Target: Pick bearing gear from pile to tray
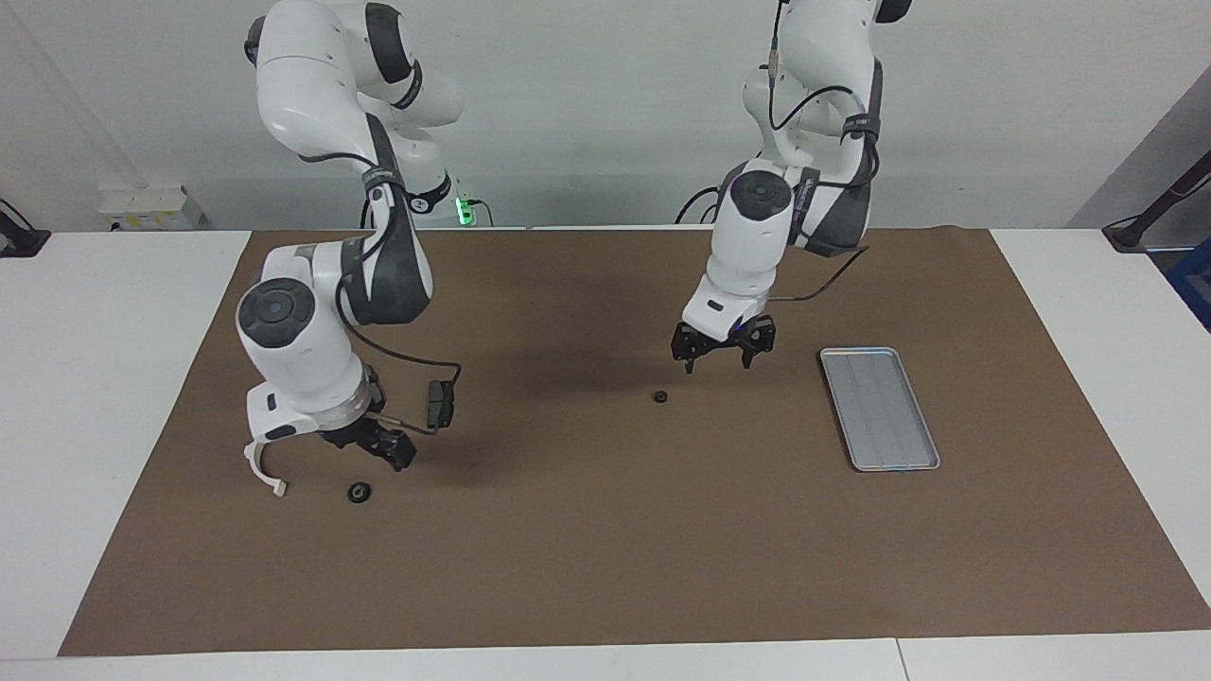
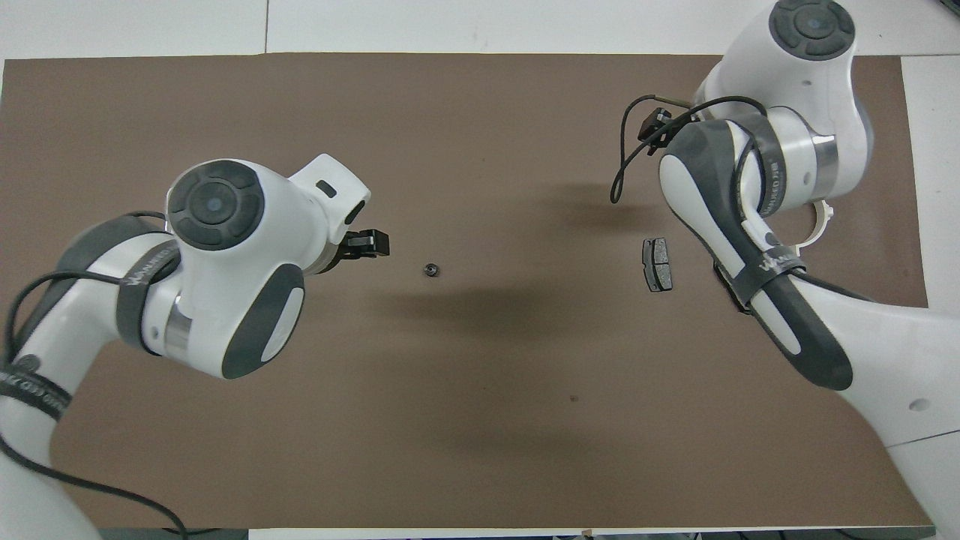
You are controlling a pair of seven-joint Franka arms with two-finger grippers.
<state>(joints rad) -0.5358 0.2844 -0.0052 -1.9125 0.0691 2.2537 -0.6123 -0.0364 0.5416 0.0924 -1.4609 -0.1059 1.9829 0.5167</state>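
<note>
Overhead view hides the tray (image 1: 880, 407) under the left arm, and the right arm covers one brake pad and most of the white bracket (image 1: 263, 466). Facing view shows the tray near the left arm's end of the brown mat (image 1: 605, 567). A small black gear (image 1: 659, 397) lies alone mid-mat, between the tray and the pile. The left gripper (image 1: 721, 354) hangs over the mat just beside this gear, jaws spread and empty. The right gripper (image 1: 390, 450) hovers low over the pile, jaws apart, holding nothing, near a second black round piece (image 1: 359, 492). One brake pad (image 1: 440, 404) lies partly behind its cable. White tabletop borders the mat.
</note>
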